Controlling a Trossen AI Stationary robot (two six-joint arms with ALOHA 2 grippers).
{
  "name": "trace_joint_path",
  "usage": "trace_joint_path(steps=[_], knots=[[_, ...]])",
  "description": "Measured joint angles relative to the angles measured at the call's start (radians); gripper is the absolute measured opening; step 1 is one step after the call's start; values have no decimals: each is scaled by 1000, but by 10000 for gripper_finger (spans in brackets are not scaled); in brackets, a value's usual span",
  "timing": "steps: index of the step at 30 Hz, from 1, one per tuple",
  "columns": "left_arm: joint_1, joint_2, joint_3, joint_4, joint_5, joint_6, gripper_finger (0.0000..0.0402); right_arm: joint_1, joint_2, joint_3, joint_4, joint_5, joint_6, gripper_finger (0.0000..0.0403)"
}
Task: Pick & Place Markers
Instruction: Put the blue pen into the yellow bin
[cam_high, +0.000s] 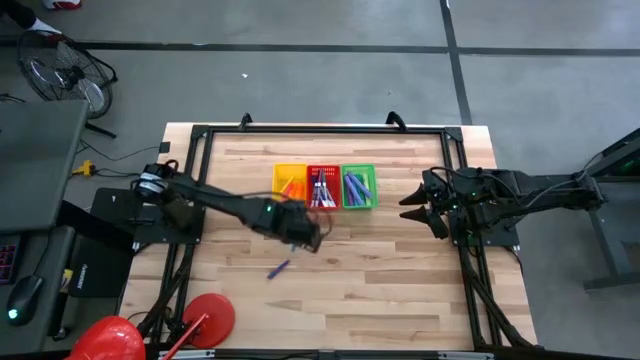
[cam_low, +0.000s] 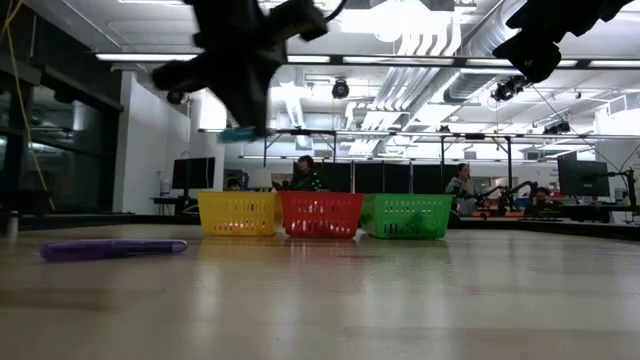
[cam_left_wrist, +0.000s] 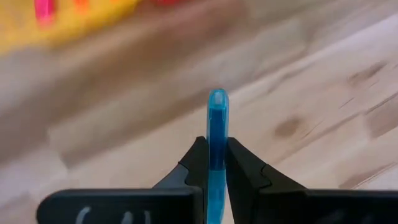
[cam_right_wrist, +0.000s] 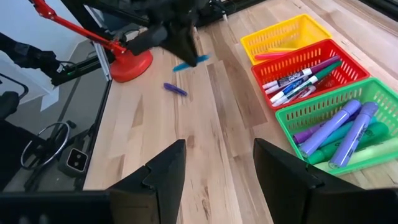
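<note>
- The purple marker (cam_high: 279, 268) lies flat on the counter (cam_high: 380, 290), nearest the front edge and well apart from the baskets; it waits for a later pick.
- The left tool (cam_high: 305, 238) hangs above the counter, just short of the baskets, clenched on a blue marker (cam_left_wrist: 217, 143) whose tip juts out past the fingertips.
- To place it well, I judge the marker should be carried level over a rim and let go low inside, so it does not bounce out.
- The yellow basket (cam_high: 290, 180), red basket (cam_high: 322, 186) and green basket (cam_high: 359, 187) stand touching in a row; the rims are the edges to clear.
- The right tool (cam_high: 425, 213) waits released beside the green basket, leaving open room on the left arm's side.
</note>
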Motion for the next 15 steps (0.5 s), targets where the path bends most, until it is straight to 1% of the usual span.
trace_joint_path(steps=[7,12,15], knots=[[102,-1,107,4,-50,183,25,0,0,0,0,0,-1,177],[168,-2,113,-12,-104,207,25,0,0,0,1,0,0,177],[208,-27,112,-8,-108,259,25,0,0,0,1,1,-1,177]])
